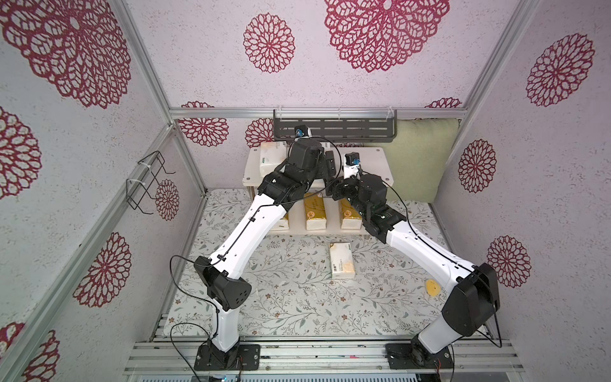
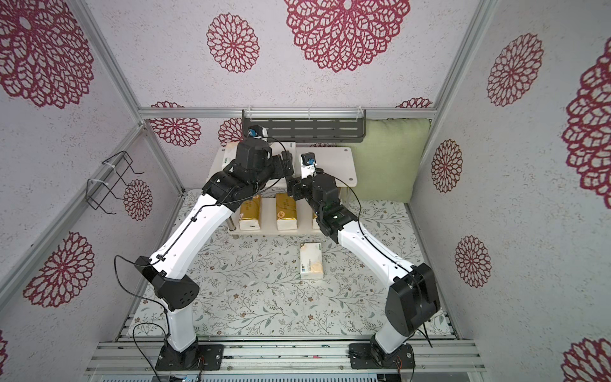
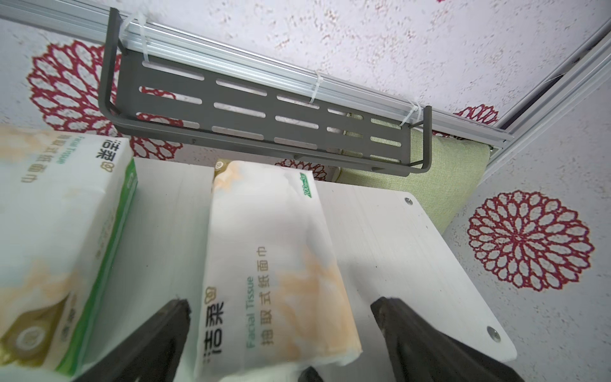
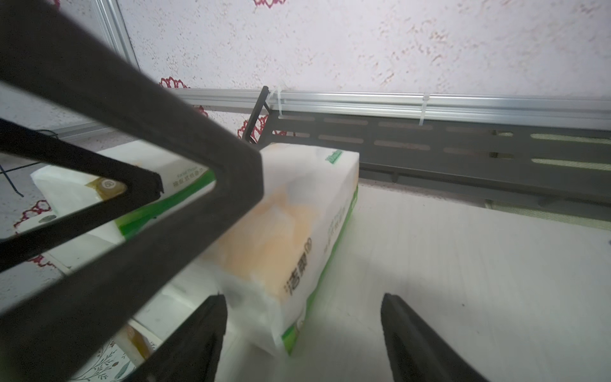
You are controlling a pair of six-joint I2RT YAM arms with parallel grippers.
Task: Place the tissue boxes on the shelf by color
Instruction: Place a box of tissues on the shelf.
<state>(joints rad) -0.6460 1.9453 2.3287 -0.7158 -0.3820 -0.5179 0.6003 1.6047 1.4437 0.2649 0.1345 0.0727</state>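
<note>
The shelf [image 1: 377, 165] stands at the far end of the table [image 1: 281, 297], below the grey slotted rack [image 1: 334, 127] and beside the green cushion [image 1: 420, 158]. Its lower board [image 1: 297, 231] carries three gold packs side by side: the middle gold pack [image 1: 315, 211], the right gold pack [image 1: 348, 215], partly behind the right arm, and the left gold pack [image 2: 250, 211], partly behind the left arm.

On the top board [image 3: 413, 248] two white packs lie side by side with a strip of bare board between them. The outer white pack [image 3: 59, 231] is toward the shelf's left end and the inner white pack [image 3: 271, 258] is near the middle.

The left gripper [image 3: 279, 302] hangs over the inner white pack with its fingers [image 3: 158, 334] spread wide, one on each side of the pack and neither touching it. The right gripper [image 4: 302, 296] points at the same pack from the right side. Its jaws are apart too, with the pack's near corner between them, close by one finger [image 4: 211, 330] and clear of the other, so it pinches nothing. A finger of the left gripper crosses the right wrist view in front of the pack.

The loose white pack [image 1: 342, 259] lies flat on the table in front of the shelf, apart from both arms.
</note>
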